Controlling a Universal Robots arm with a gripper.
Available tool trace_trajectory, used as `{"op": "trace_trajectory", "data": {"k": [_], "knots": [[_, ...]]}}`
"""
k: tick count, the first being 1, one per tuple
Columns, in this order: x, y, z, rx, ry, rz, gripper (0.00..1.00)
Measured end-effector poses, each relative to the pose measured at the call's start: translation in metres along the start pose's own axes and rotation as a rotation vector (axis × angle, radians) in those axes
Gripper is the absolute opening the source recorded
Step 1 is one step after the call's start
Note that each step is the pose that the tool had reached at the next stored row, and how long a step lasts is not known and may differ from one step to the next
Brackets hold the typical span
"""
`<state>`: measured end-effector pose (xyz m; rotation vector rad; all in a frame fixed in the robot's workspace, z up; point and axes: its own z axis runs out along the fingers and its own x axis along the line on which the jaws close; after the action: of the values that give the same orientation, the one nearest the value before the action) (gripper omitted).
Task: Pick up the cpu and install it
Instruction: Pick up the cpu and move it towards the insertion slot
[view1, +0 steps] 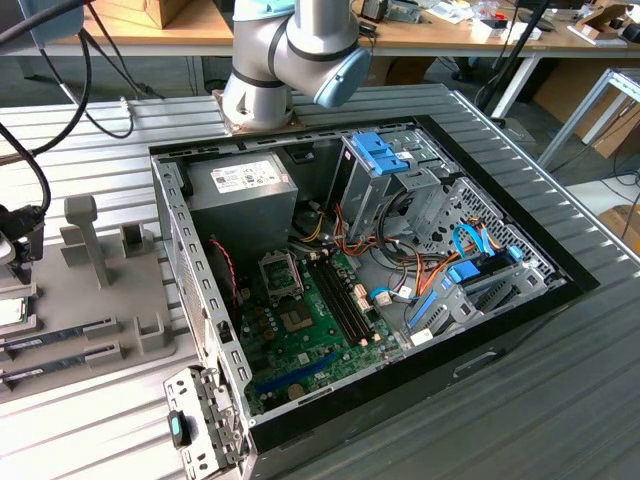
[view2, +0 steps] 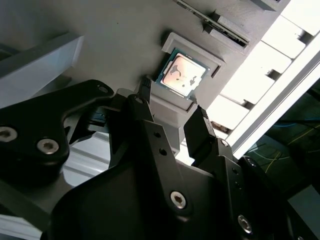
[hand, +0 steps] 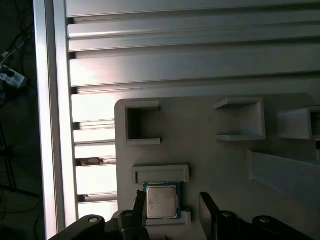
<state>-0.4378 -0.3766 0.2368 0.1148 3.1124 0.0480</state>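
Note:
The cpu (hand: 161, 201) is a small square chip with a silvery top and a thin green edge. It lies flat in a recessed holder on the grey parts tray (hand: 210, 165). The second wrist view has the cpu (view2: 182, 75) just beyond my black fingertips (view2: 200, 125). My gripper (hand: 172, 206) hovers open over the chip, one finger at its edge and the other a little clear of the opposite edge. Nothing is held. In the exterior view the gripper (view1: 22, 250) hangs over the tray (view1: 100, 290) at the exterior view's far left.
An open computer case (view1: 200, 330) sits in the middle, with the green motherboard (view1: 300, 330), its socket (view1: 280, 272) and a grey power-supply box (view1: 245, 185) inside. Long memory sticks (view1: 60, 335) lie in tray slots. Upright tray posts (view1: 85, 235) stand near the gripper. The arm's base (view1: 260, 90) is behind the case.

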Motion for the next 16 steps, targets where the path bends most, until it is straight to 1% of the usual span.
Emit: {"op": "trace_trajectory", "data": {"k": [3,7,11,16], "knots": [[0.0001,-0.0004,0.0009,0.0000,0.0001,-0.001,0.54],[-0.0001,-0.0045,0.0021,-0.0001,0.0000,-0.001,0.54],[-0.0001,-0.0050,0.0027,0.0000,0.0002,-0.001,0.54],[0.0000,-0.0051,0.0049,-0.0001,0.0001,-0.001,0.54]]}}
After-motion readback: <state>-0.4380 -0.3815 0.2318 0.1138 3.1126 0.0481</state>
